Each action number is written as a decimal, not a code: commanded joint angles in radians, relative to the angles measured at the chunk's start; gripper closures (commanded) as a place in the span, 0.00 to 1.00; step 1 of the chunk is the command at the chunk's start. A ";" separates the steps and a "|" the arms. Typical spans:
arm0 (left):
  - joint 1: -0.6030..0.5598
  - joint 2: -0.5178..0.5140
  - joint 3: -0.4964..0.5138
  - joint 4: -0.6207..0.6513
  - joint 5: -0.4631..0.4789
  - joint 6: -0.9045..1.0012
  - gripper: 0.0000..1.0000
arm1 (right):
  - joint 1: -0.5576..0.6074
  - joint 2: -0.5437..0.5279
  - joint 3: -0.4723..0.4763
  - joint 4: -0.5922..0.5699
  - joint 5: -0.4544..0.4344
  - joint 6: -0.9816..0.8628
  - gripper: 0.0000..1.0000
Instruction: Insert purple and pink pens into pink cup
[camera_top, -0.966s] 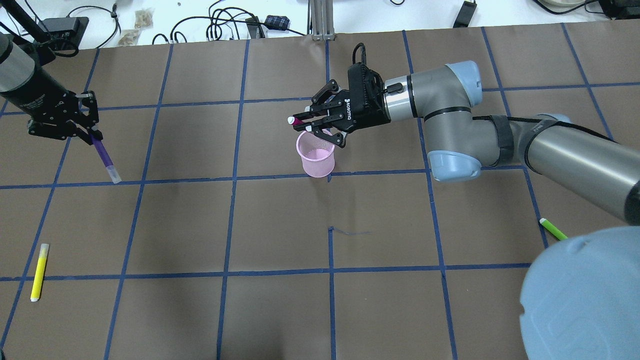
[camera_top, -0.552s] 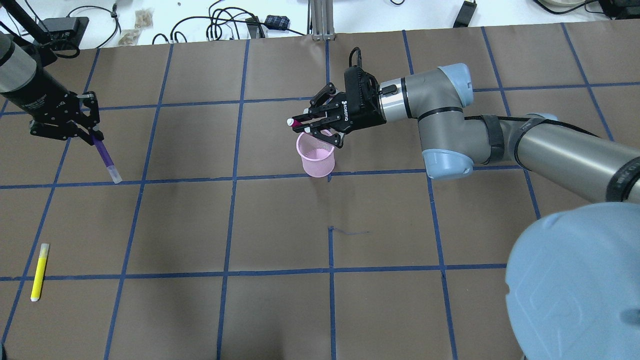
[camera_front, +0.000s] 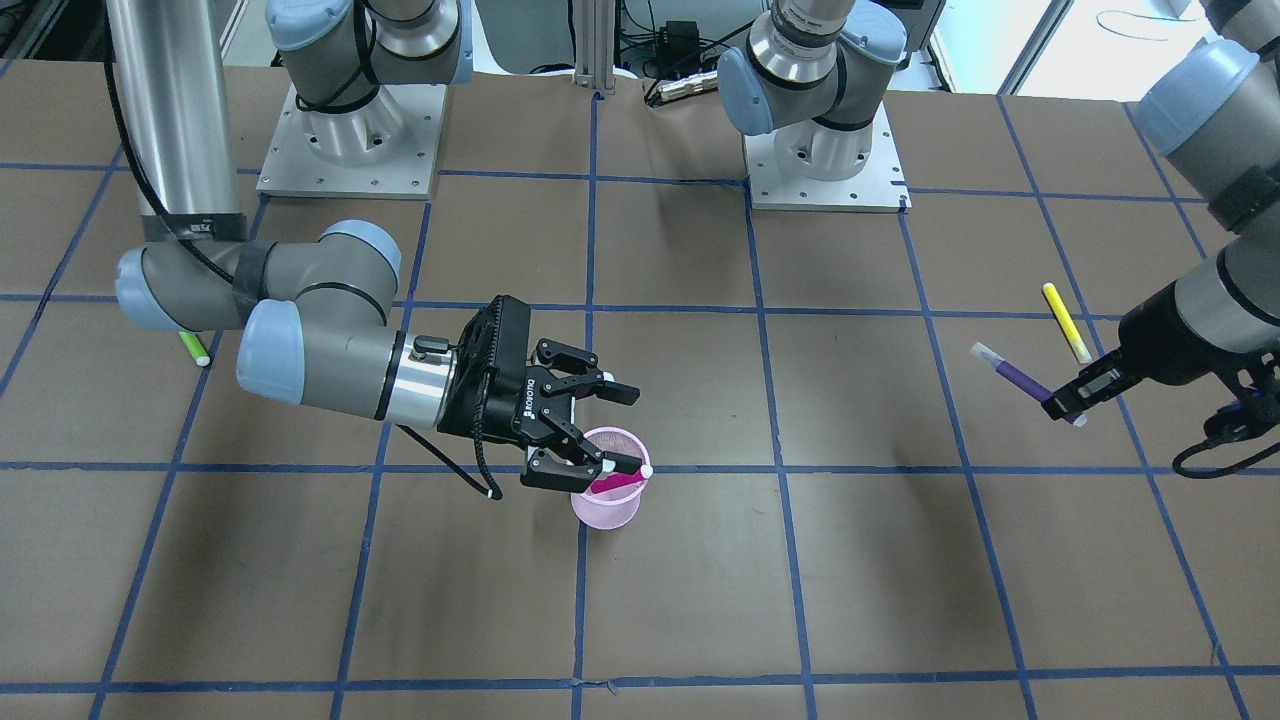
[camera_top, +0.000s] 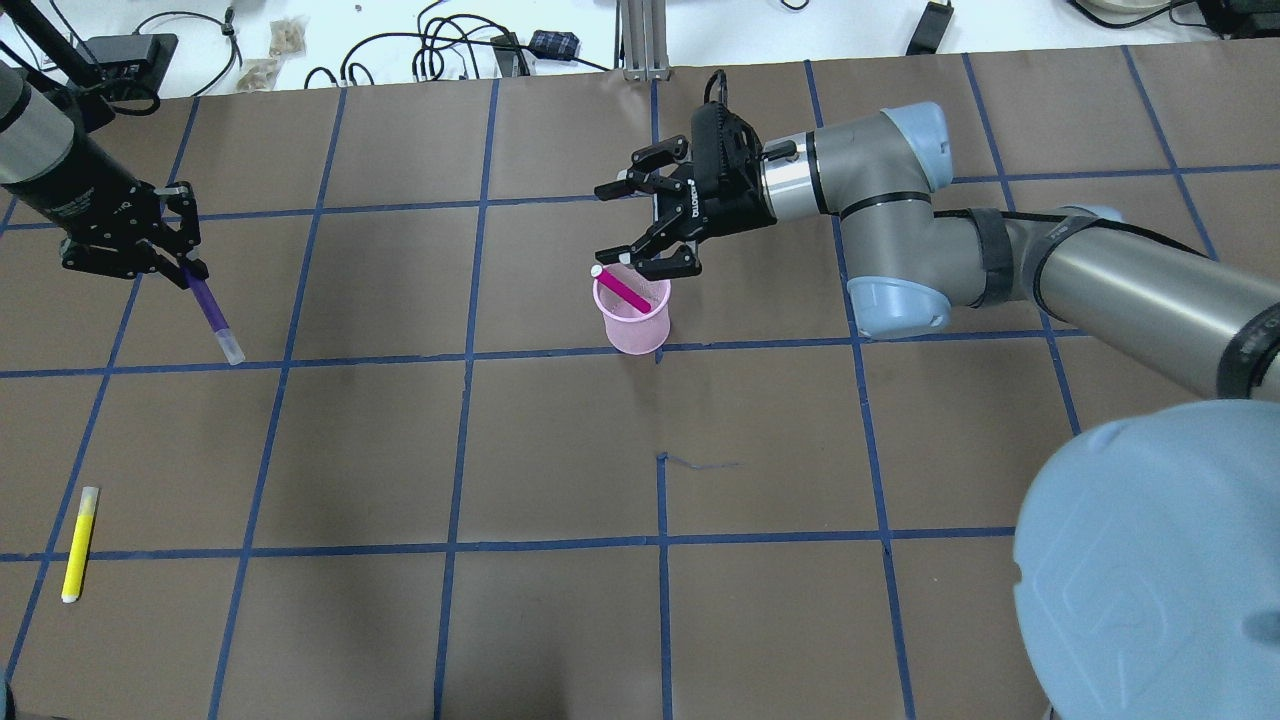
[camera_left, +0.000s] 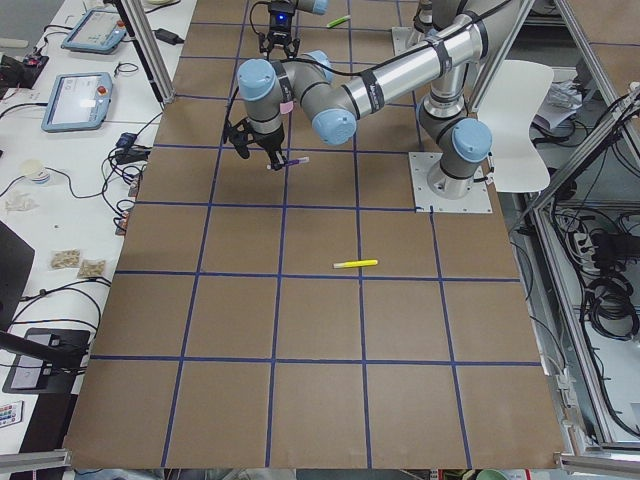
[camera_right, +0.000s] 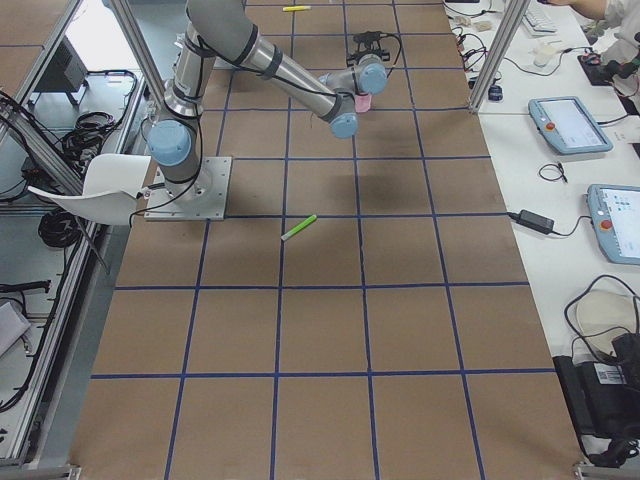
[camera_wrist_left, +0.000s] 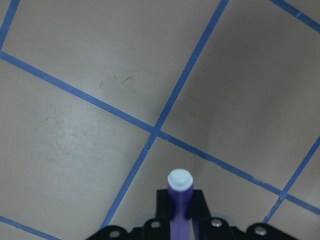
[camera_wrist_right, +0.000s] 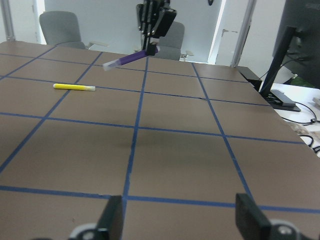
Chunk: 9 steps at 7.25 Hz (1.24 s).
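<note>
The pink mesh cup (camera_top: 632, 318) stands upright mid-table, also in the front-facing view (camera_front: 606, 500). The pink pen (camera_top: 623, 287) leans inside it, white tip over the rim; it also shows in the front-facing view (camera_front: 620, 481). My right gripper (camera_top: 640, 222) is open and empty just above and behind the cup, fingers spread (camera_front: 625, 430). My left gripper (camera_top: 172, 262) is shut on the purple pen (camera_top: 212, 314), held tilted above the table at the far left. The purple pen also shows in the left wrist view (camera_wrist_left: 179, 200), the right wrist view (camera_wrist_right: 129, 58) and the front-facing view (camera_front: 1020, 380).
A yellow highlighter (camera_top: 78, 543) lies near the left front of the table, also in the front-facing view (camera_front: 1066, 322). A green highlighter (camera_front: 193, 347) lies under my right arm's side. Cables and boxes (camera_top: 450, 50) sit beyond the table's far edge.
My right gripper opened and let go of the pink pen, which dropped into the pink cup. The gripper shifted slightly. My left gripper with the purple pen barely moved.
</note>
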 joint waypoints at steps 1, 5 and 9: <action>-0.003 0.000 0.000 0.000 0.000 -0.003 1.00 | -0.050 -0.080 -0.083 0.025 -0.107 0.098 0.00; -0.047 0.011 0.000 0.014 0.012 -0.041 1.00 | -0.150 -0.310 -0.096 0.375 -0.180 0.108 0.00; -0.171 0.030 0.002 0.051 0.091 -0.151 1.00 | -0.147 -0.444 -0.141 0.672 -0.567 0.098 0.00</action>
